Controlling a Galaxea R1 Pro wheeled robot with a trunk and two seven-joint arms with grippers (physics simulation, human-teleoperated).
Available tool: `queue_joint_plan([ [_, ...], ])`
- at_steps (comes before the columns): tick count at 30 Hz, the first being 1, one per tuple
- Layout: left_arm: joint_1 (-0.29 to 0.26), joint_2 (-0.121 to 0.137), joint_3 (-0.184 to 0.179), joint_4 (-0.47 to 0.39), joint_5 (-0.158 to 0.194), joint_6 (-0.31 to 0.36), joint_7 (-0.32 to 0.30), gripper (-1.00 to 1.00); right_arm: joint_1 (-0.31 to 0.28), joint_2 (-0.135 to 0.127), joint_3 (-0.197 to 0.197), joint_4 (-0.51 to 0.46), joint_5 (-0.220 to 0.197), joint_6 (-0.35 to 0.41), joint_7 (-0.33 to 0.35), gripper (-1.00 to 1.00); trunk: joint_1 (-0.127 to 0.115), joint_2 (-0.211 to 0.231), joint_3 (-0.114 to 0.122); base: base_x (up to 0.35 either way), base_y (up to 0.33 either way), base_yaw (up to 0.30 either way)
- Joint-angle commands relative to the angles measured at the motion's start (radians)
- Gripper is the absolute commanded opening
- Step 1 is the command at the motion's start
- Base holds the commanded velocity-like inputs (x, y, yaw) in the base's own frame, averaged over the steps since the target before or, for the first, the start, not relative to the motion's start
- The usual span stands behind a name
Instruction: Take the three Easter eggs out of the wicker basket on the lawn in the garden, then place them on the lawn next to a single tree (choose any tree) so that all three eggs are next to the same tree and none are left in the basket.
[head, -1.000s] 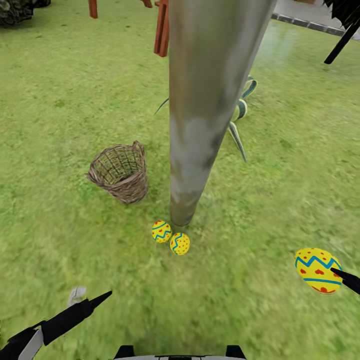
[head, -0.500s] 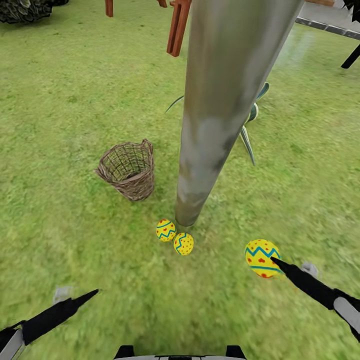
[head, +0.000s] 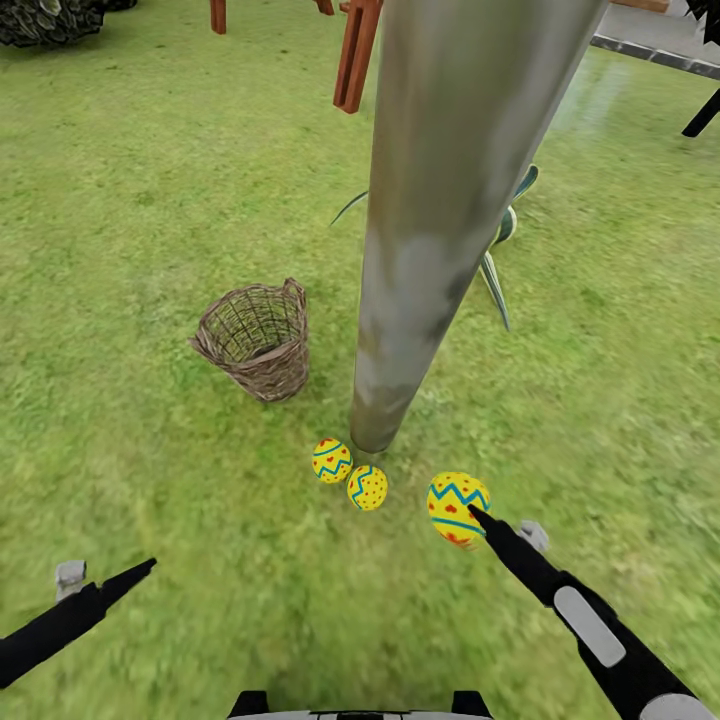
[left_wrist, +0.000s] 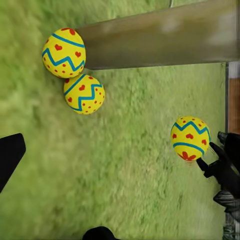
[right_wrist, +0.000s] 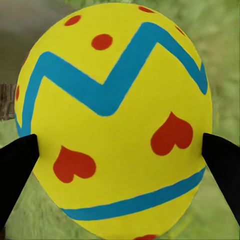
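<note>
Two Easter eggs (head: 331, 460) (head: 367, 487) lie on the lawn (head: 150, 220) at the foot of the pale grey tree (head: 440, 200). My right gripper (head: 492, 520) is shut on the third egg (head: 458, 508), holding it just right of those two, near the trunk's base. In the right wrist view this egg (right_wrist: 115, 120) sits between both black fingers (right_wrist: 17, 170). The left wrist view shows the two lying eggs (left_wrist: 63, 52) (left_wrist: 84, 94) and the held one (left_wrist: 190, 138). The wicker basket (head: 255, 340) stands left of the trunk, nothing visible inside. My left gripper (head: 110, 572) hangs open at the lower left.
A spiky striped plant (head: 497, 250) grows behind the trunk. Reddish wooden furniture legs (head: 355, 55) stand further back, and a paved edge (head: 650, 50) runs at the far right. Open grass stretches to the left and right of the tree.
My right gripper has carried the egg leftward to beside the trunk's base. The left arm has drawn back toward the lower left. The view shifted slightly a second ago.
</note>
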Motion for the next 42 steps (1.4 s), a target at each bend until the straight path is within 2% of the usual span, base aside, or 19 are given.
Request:
queue_joint_plan([
  [1, 0.0, -0.002, 0.001, -0.001, 0.001, 0.011, -0.005, 1.0, -0.001, 0.011, 0.002, 0.001, -0.011, -0.027, 0.001, -1.0, 0.0, 0.0, 0.0, 0.0, 0.0, 0.0],
  [5, 0.0, -0.003, 0.001, -0.008, 0.001, 0.011, -0.022, 1.0, 0.0, 0.02, 0.0, -0.001, -0.016, -0.076, 0.013, -1.0, 0.0, 0.0, 0.0, 0.0, 0.0, 0.0],
  [7, -0.001, -0.004, 0.001, -0.019, 0.001, 0.011, -0.025, 1.0, 0.0, 0.02, 0.0, -0.003, -0.018, -0.077, 0.06, -1.0, 0.0, 0.0, 0.0, 0.0, 0.0, 0.0],
  [9, -0.002, -0.006, 0.0, -0.035, 0.001, 0.011, -0.025, 1.0, 0.0, 0.02, 0.0, -0.001, -0.02, -0.072, 0.168, -1.0, 0.0, 0.0, 0.0, 0.0, 0.0, 0.0],
  [10, -0.002, -0.006, 0.0, -0.036, 0.001, 0.011, -0.026, 1.0, 0.0, 0.02, 0.0, 0.0, -0.02, -0.071, 0.195, -1.0, 0.0, 0.0, 0.0, 0.0, 0.0, 0.0],
  [13, -0.002, -0.007, 0.0, -0.037, 0.001, 0.011, -0.026, 1.0, 0.0, 0.02, 0.0, 0.001, -0.019, -0.071, 0.211, -1.0, 0.0, 0.0, 0.0, 0.0, 0.0, 0.0],
  [32, -0.002, -0.007, -0.001, -0.059, 0.001, 0.012, -0.029, 1.0, -0.001, 0.02, -0.002, -0.013, -0.015, -0.081, 0.2, -1.0, 0.073, -0.133, -0.06, 0.0, 0.0, 0.0],
  [33, -0.002, -0.008, -0.002, -0.059, 0.001, 0.012, -0.029, 1.0, -0.003, 0.021, -0.002, -0.017, -0.014, -0.081, 0.189, -1.0, 0.077, -0.14, -0.063, 0.0, 0.0, 0.0],
  [36, -0.002, -0.007, -0.003, -0.06, 0.001, 0.013, -0.03, 1.0, -0.009, 0.021, -0.002, -0.021, -0.016, -0.081, 0.084, -1.0, 0.088, -0.161, -0.073, 0.0, 0.0, 0.0],
  [42, -0.002, -0.007, -0.003, -0.06, 0.001, 0.013, -0.031, 1.0, -0.009, 0.02, -0.003, -0.022, -0.018, -0.082, 0.067, -1.0, 0.111, -0.203, -0.091, 0.0, 0.0, 0.0],
])
